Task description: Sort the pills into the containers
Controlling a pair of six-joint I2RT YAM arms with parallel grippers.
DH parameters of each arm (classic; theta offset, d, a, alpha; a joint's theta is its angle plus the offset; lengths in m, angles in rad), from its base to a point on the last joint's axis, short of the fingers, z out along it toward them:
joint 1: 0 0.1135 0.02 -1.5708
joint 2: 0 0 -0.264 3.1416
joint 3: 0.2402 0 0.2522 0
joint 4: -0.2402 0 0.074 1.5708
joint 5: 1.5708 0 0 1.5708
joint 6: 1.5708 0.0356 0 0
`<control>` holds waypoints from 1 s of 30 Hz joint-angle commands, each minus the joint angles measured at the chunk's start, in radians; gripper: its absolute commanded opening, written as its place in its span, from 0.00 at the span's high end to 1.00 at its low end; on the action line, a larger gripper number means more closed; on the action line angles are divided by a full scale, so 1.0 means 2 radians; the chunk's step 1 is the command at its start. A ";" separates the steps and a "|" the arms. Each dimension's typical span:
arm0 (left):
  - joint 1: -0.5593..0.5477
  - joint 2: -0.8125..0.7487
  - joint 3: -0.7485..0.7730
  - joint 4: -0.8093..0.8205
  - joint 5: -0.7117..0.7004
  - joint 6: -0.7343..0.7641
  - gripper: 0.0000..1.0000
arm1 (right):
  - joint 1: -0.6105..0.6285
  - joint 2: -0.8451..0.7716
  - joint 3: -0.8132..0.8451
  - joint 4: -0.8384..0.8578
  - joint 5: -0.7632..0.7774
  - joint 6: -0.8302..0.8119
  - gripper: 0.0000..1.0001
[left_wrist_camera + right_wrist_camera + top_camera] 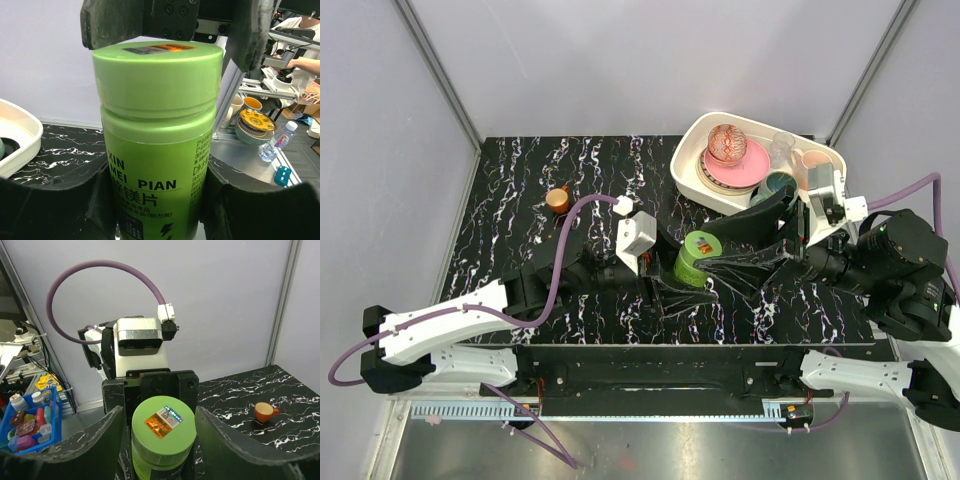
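The green bottle [698, 258] is held upright high above the black marbled table [520, 250], very near its middle, a little toward 4 o'clock. The left gripper [155, 212] comes in from 9 o'clock and pinches the body of the bottle low down, with its two fingers [50, 210] pressed on both sides. The right gripper [160, 440] comes from 3 o'clock; its fingers are spread and stand on either side of the green lid [162, 427], not squeezing it. A small orange cup [558, 200] sits well apart, toward 10 o'clock from the bottle. A white tray [686, 180] with dishes lies at 1 o'clock.
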 commanded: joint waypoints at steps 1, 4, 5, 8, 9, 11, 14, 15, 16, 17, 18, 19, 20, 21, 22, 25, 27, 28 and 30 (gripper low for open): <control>-0.003 -0.015 0.029 0.075 0.006 0.007 1.00 | 0.003 0.017 -0.012 -0.053 0.028 -0.006 0.35; -0.003 -0.017 0.026 0.076 0.006 0.008 1.00 | 0.002 0.016 -0.013 -0.054 0.032 -0.007 0.29; -0.003 -0.017 0.027 0.076 0.006 0.008 1.00 | 0.003 0.016 -0.013 -0.056 0.033 -0.007 0.28; -0.002 -0.017 0.026 0.076 0.006 0.007 1.00 | 0.003 0.014 -0.013 -0.056 0.030 -0.009 0.26; -0.003 -0.018 0.026 0.076 0.006 0.008 1.00 | 0.003 0.016 -0.012 -0.056 0.029 -0.008 0.26; -0.003 -0.018 0.026 0.076 0.006 0.008 1.00 | 0.003 0.016 -0.012 -0.056 0.029 -0.009 0.26; -0.003 -0.018 0.024 0.077 0.005 0.007 1.00 | 0.003 0.016 -0.011 -0.055 0.025 -0.007 0.27; -0.003 -0.018 0.023 0.077 0.005 0.007 1.00 | 0.003 0.014 -0.010 -0.054 0.023 -0.006 0.27; -0.003 -0.018 0.022 0.078 0.005 0.008 1.00 | 0.003 0.015 -0.010 -0.053 0.020 -0.005 0.27; -0.003 -0.017 0.022 0.079 0.005 0.008 1.00 | 0.003 0.014 -0.009 -0.050 0.013 -0.003 0.26; -0.003 -0.017 0.021 0.080 0.005 0.006 1.00 | 0.003 0.014 -0.009 -0.047 0.009 0.000 0.26; -0.003 -0.015 0.021 0.080 0.004 0.006 1.00 | 0.003 0.012 -0.009 -0.041 0.003 0.001 0.26; -0.003 -0.014 0.021 0.081 0.004 0.006 1.00 | 0.002 0.012 -0.008 -0.037 0.000 0.003 0.25; -0.003 -0.014 0.022 0.081 0.005 0.006 1.00 | 0.003 0.011 -0.007 -0.036 -0.002 0.003 0.25; -0.003 -0.013 0.022 0.082 0.006 0.006 1.00 | 0.003 0.011 -0.005 -0.032 -0.002 0.004 0.24; -0.003 -0.012 0.021 0.082 0.006 0.005 1.00 | 0.003 0.013 0.001 -0.027 0.001 0.004 0.24; -0.003 -0.013 0.020 0.083 0.006 0.004 1.00 | 0.002 0.013 0.004 -0.024 0.003 0.004 0.24; -0.003 -0.013 0.019 0.083 0.006 0.003 1.00 | 0.003 0.013 0.004 -0.020 0.003 0.004 0.24; -0.003 -0.011 0.018 0.086 0.007 0.002 1.00 | 0.004 0.013 0.005 -0.015 0.002 0.005 0.24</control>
